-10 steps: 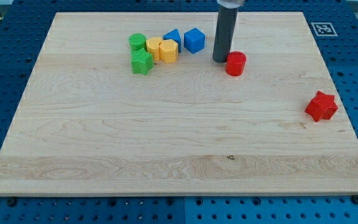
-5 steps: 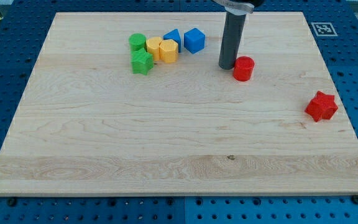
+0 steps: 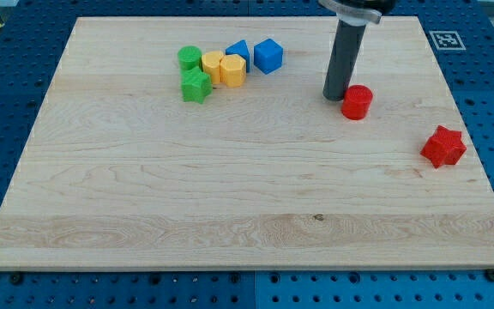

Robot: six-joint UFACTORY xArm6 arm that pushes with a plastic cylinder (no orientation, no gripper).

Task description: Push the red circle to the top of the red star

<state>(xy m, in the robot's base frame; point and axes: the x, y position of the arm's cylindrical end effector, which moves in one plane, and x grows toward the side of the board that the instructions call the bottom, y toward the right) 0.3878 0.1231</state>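
Camera view shows the red circle [image 3: 357,101] on the wooden board [image 3: 230,189], in the upper right part of the view. It is a short, upright cylinder of what looks like hard plastic. I judge it light and stiff, and likely to slide easily on the smooth wood. Its round wall gives no flat face, so an off-centre push would probably let it roll aside off the rod. Contact should be made low on the wall, on the side opposite the direction of travel.

My tip [image 3: 334,96] stands just beside the circle on the view's left, touching it or very nearly so. The end effector is a plain rod, with nothing to spread or press together and nothing held.

The red star [image 3: 442,146] lies well apart, toward the view's lower right, near the board's right edge. The circle is not yet above it.

Further off, at the view's upper left, sit a blue cube [image 3: 268,55], a blue triangle [image 3: 238,50], a yellow hexagon [image 3: 232,69], a yellow block [image 3: 212,65], a green cylinder [image 3: 189,58] and a green star [image 3: 196,86], all clustered.
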